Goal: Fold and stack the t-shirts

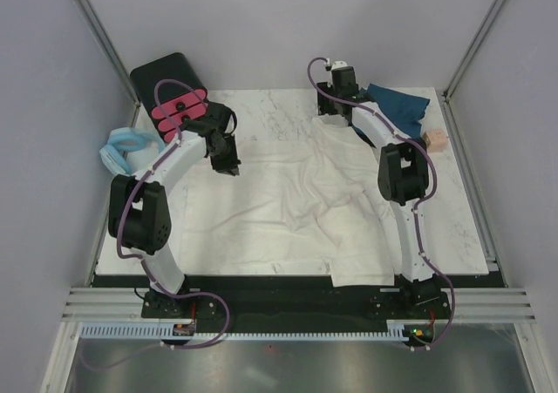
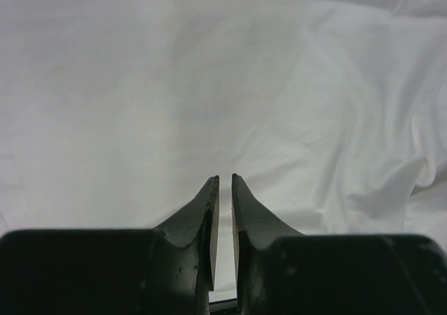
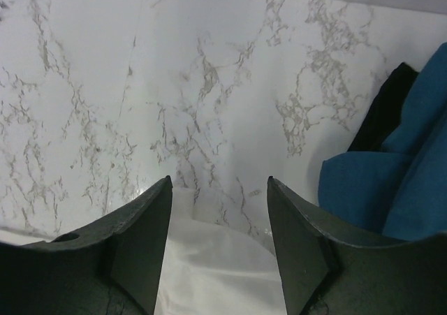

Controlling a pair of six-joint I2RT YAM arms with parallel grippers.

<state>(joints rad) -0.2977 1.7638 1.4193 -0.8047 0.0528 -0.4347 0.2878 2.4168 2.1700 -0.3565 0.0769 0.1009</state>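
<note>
The cream-white t-shirt (image 1: 288, 201) lies spread and wrinkled over the middle of the marble table (image 1: 261, 105), its lower corner hanging over the front edge. The dark teal-blue t-shirt (image 1: 397, 104) lies bunched at the back right. My left gripper (image 1: 228, 162) hovers over the white shirt's left part. In the left wrist view the gripper (image 2: 225, 179) has its jaws a narrow slit apart with nothing between them, above white cloth (image 2: 209, 84). My right gripper (image 3: 219, 179) stands open above the white shirt's far edge (image 3: 216, 273), with the teal shirt (image 3: 391, 189) to its right.
A black box with pink drawers (image 1: 170, 92) stands at the back left corner. A pale blue padded ring (image 1: 122, 149) lies off the table's left edge. A small peach block (image 1: 435, 138) sits near the right edge. Frame posts and walls close in three sides.
</note>
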